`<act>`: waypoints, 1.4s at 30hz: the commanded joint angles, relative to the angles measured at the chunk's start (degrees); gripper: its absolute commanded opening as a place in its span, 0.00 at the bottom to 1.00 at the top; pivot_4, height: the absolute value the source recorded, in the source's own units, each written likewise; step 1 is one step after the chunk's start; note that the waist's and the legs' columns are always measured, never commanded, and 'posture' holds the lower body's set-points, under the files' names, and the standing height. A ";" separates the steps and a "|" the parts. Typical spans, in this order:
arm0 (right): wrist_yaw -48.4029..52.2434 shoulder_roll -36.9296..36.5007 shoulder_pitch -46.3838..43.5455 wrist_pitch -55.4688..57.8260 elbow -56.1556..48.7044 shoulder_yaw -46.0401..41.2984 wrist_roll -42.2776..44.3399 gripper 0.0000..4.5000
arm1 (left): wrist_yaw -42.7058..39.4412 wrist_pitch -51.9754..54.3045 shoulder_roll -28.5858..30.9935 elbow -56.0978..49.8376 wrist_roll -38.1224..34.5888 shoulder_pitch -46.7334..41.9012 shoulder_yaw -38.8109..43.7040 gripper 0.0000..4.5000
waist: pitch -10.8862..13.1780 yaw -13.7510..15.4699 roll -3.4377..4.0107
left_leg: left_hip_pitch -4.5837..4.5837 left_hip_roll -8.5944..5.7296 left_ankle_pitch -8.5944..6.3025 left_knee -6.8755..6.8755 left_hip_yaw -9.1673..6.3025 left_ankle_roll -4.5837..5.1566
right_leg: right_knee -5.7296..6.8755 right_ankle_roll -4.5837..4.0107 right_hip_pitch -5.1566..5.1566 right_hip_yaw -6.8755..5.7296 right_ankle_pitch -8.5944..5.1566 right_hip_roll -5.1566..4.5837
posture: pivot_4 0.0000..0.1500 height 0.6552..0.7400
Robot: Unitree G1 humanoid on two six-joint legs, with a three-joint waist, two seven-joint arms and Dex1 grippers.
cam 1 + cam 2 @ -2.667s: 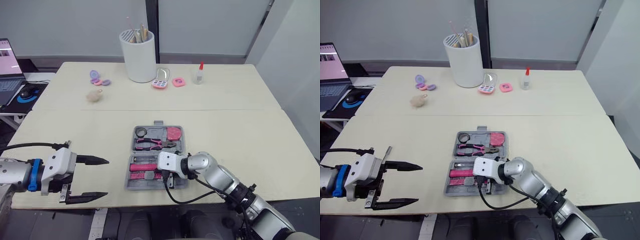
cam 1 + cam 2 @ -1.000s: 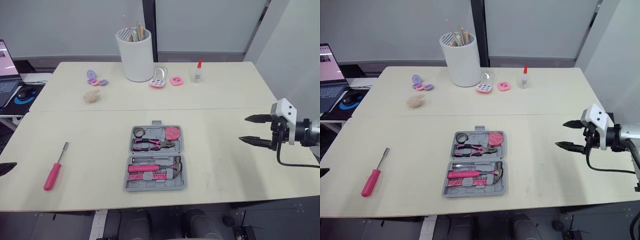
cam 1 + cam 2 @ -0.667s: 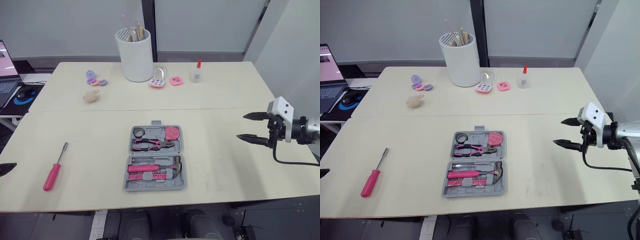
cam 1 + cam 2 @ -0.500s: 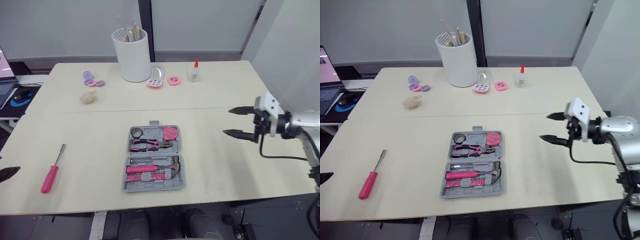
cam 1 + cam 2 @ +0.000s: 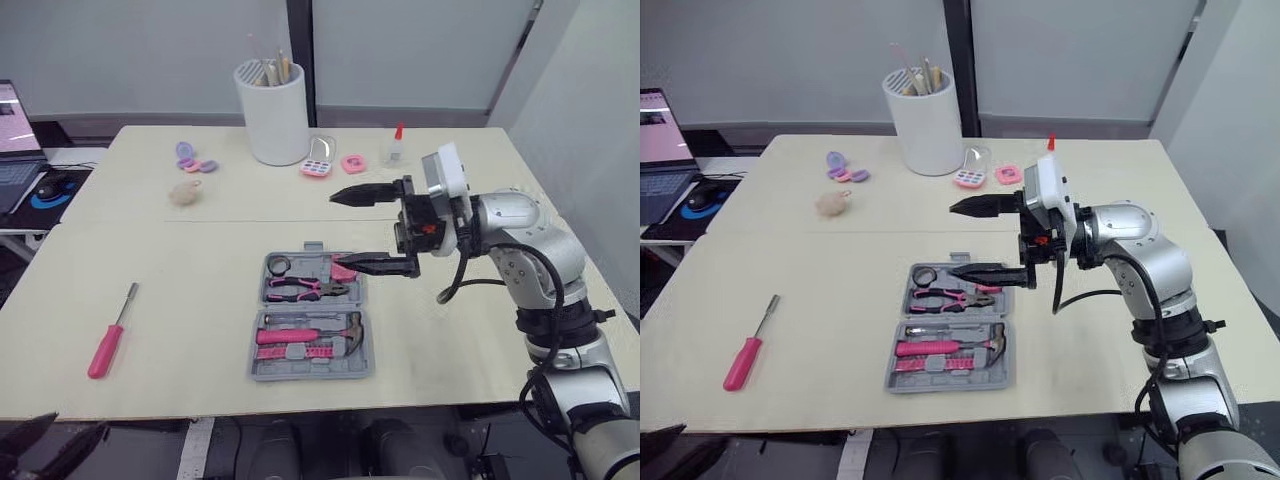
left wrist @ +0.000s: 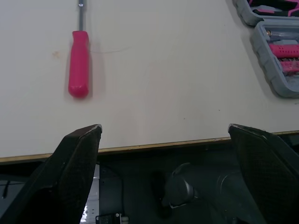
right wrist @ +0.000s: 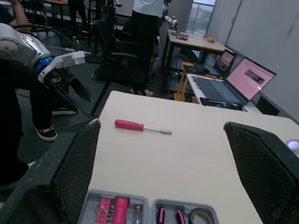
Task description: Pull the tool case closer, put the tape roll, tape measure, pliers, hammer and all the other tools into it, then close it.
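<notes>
Right gripper [image 5: 337,230] just swung in above the far half of the open grey plastic tool case [image 5: 312,305], spread wide, empty. Pink-handled screwdriver [image 5: 103,350] lies well left of the case, so closing now looks premature to me. Left gripper [image 6: 164,127] is spread too.

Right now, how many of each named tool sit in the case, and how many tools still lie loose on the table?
Tape roll: 1, in the tool case
Tape measure: 1, in the case
Pliers: 1, in the case
Hammer: 1, in the case
Screwdriver: 1, loose on the table, to the robot's left of the case
Total of these: 5
</notes>
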 commanded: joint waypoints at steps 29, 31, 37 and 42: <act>-9.34 -6.03 2.84 4.54 -9.76 -1.65 0.20 1.00 | 22.59 -9.56 11.11 39.90 14.74 -41.47 -22.12 1.00 | -0.07 -0.17 -0.10 | 0.05 0.04 -0.01 -0.07 -0.06 0.00 | 0.04 -0.04 0.10 -0.11 -0.01 0.03 | 1.00 1.00; -9.44 -6.52 2.94 4.76 -10.04 -1.72 0.21 1.00 | 22.57 -10.84 11.43 41.64 15.40 -42.52 -22.95 1.00 | -0.06 0.01 -0.09 | 0.05 0.04 -0.01 -0.07 -0.09 0.00 | 0.04 -0.04 0.11 -0.14 -0.01 0.03 | 1.00 1.00; -9.90 -7.04 3.17 5.60 -10.98 -1.82 0.55 1.00 | 22.96 -13.10 11.73 45.62 16.12 -45.65 -24.19 1.00 | -0.07 0.04 -0.09 | 0.04 0.02 -0.01 -0.06 -0.08 -0.01 | 0.04 -0.04 0.12 -0.14 -0.01 0.00 | 1.00 1.00; -10.38 -6.98 3.32 6.11 -11.95 -1.65 0.81 1.00 | 23.73 -12.84 11.85 46.65 16.44 -45.80 -24.43 0.96 | -0.06 0.03 -0.09 | 0.05 0.03 0.00 -0.06 -0.09 -0.01 | 0.04 -0.04 0.12 -0.15 -0.01 0.00 | 1.00 1.00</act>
